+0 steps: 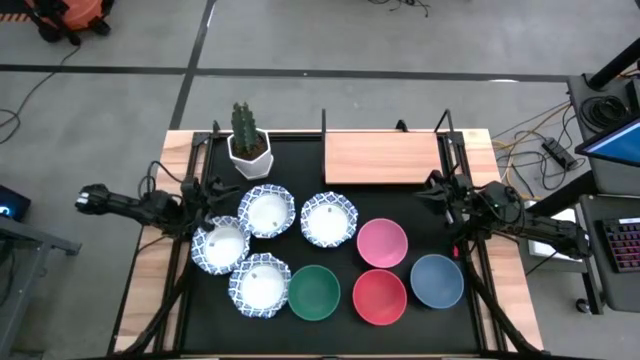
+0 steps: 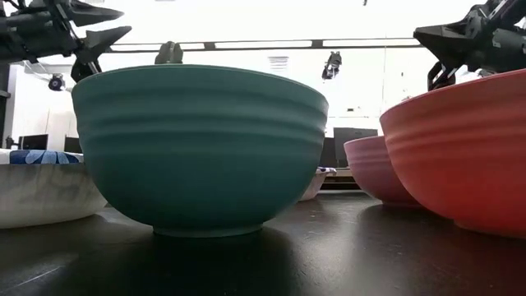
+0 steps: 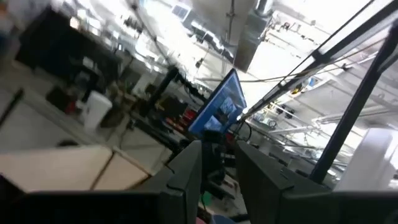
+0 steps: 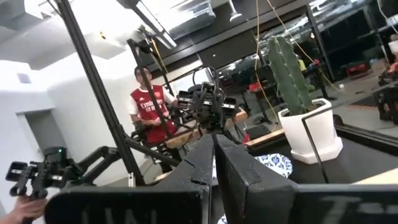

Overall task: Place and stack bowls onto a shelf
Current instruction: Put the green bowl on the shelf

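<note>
Right now your left gripper point(image 1: 214, 200) hangs by the table's left edge above the patterned bowls, its fingers point(image 3: 186, 171) parted a little and holding nothing. Your right gripper point(image 1: 436, 189) sits near the right edge, just beside the shelf's front right corner, fingers point(image 4: 202, 155) pressed together and empty. You have the shelf point(image 1: 385, 158) at the far edge, right of centre, bare. Four white bowls with blue rims point(image 1: 267, 210) cluster on the left half; the pink bowl point(image 1: 381, 243), green bowl point(image 1: 314, 292), red bowl point(image 1: 379, 297) and blue bowl point(image 1: 436, 281) lie toward the near right. A cactus pot point(image 1: 249, 148) stands at the far edge, left of the shelf. In the right wrist view, a person in a red shirt point(image 4: 149, 106) stands beyond the table.
</note>
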You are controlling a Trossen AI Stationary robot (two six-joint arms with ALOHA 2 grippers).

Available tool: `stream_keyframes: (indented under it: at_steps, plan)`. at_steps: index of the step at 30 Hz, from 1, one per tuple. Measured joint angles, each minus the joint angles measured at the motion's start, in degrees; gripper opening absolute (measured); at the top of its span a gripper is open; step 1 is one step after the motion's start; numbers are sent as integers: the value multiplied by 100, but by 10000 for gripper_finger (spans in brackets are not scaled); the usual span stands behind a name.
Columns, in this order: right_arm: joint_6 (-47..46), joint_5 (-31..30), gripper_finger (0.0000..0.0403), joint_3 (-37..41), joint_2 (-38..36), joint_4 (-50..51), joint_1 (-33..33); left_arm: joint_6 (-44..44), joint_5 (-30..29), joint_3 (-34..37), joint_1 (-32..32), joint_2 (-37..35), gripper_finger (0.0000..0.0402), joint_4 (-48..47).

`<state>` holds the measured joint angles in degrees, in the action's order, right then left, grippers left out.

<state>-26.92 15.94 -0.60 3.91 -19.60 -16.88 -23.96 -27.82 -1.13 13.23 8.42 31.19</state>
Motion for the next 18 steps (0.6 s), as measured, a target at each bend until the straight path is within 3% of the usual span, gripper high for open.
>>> stream_keyframes:
  at_steps: [9,13,16,18]
  plan:
    - [189,-4,9,0,-1,-718,52,-917,594,-12,9,1123,81,618]
    - [404,-4,9,-47,0,-889,50,-987,787,-455,9,1724,81,668]
    - [670,-128,9,-202,26,-902,50,-985,787,-1083,9,2240,81,256]
    - [869,-267,9,-340,62,-867,50,-984,789,-1651,9,2575,81,-688]
